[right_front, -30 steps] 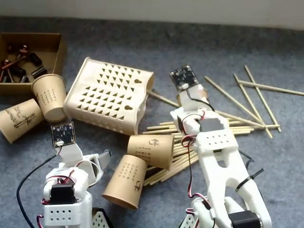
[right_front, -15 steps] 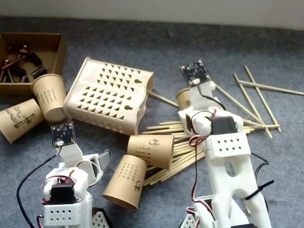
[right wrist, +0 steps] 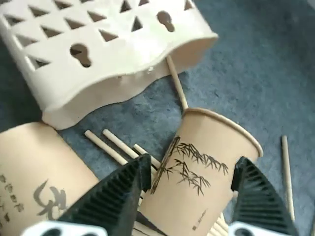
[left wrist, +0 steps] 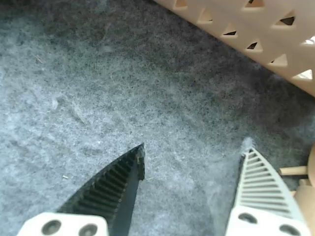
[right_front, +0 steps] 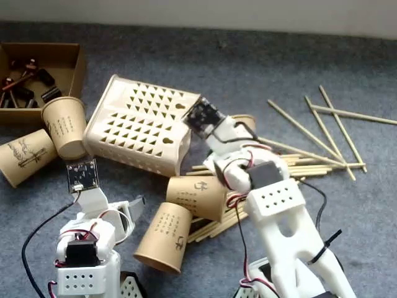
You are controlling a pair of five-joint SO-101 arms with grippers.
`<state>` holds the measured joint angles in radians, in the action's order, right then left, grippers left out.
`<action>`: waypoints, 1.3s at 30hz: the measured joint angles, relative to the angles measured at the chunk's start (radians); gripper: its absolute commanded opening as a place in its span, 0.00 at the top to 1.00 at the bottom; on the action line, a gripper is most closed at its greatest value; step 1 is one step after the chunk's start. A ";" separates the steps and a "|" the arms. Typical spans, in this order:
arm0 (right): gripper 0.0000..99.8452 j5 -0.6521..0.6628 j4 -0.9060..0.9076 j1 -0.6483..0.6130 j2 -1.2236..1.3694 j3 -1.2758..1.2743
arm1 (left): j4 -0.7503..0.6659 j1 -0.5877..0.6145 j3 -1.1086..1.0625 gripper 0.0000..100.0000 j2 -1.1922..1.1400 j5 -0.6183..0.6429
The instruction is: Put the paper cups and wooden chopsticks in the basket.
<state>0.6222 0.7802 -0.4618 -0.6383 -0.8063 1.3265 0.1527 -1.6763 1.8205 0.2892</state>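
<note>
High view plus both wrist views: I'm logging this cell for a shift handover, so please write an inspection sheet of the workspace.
Surface: grey carpet.
Job's things: basket lying on its side; two paper cups by the box, three at the chopsticks pile; more sticks scattered.
Clutter: cardboard box of small parts.
Grippers: left pincer open over bare carpet; right pincer open above a bamboo-print cup.
Cables: wires on both arms; black cable looping beside the left arm.
Surroundings: pale wall at the far edge.
</note>
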 measured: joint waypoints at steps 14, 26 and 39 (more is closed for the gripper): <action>0.73 0.278 -0.422 -0.140 0.026 -0.203 | 0.000 0.000 0.000 0.70 0.000 0.000; 0.79 0.448 -0.790 -0.143 0.331 -0.210 | 0.000 0.000 0.000 0.70 0.000 0.000; 0.79 0.462 -1.013 -0.195 0.465 -0.216 | 0.000 0.000 0.000 0.70 0.000 0.000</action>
<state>1.0840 -0.2325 -0.6567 -0.1734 -1.0226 1.3265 0.1527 -1.6763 1.8205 0.2892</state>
